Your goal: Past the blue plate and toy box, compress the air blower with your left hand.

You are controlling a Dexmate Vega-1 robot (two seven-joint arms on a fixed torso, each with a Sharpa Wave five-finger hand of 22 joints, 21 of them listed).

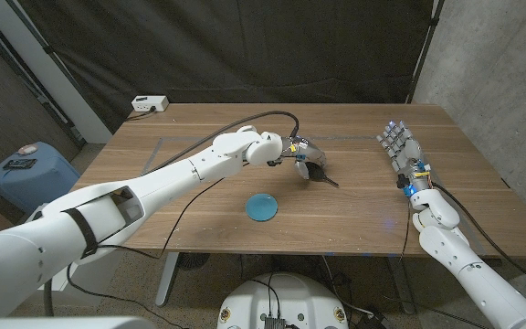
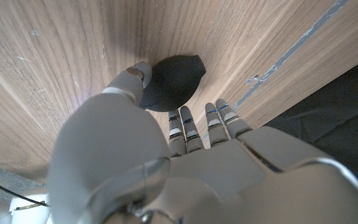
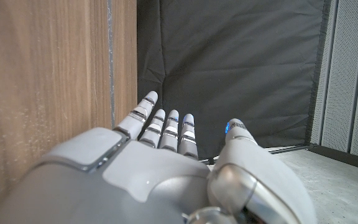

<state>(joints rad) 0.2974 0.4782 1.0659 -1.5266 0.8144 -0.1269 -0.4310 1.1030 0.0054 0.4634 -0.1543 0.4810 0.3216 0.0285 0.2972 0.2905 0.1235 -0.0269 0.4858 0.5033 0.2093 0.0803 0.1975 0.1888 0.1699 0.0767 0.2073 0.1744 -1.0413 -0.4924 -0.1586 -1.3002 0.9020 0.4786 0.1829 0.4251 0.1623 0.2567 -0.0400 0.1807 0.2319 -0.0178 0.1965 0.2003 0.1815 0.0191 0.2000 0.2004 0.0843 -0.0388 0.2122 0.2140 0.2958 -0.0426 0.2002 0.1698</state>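
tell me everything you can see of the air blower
The air blower is a matte black, rubbery-looking bulb, rounded and tapering to a thin nozzle that points toward the robot's right. It lies on the wooden table past the blue plate. The left hand is on it, thumb against one side and fingers at the other.

Even, fairly bright light is falling from above in the head view, and the table (image 1: 199,146) is showing its grain without glare. Soft, short shadows are lying under the left hand (image 1: 307,161) and the blue plate (image 1: 263,206). The black curtain (image 1: 245,46) across the upper part of the frame is staying dim. In the left wrist view the near hand (image 2: 166,168) is blurring in the lower half, while the air blower (image 2: 173,81) is reading as a dark, detail-poor shape. In the right wrist view the right hand (image 3: 166,168) is softening near the lens.
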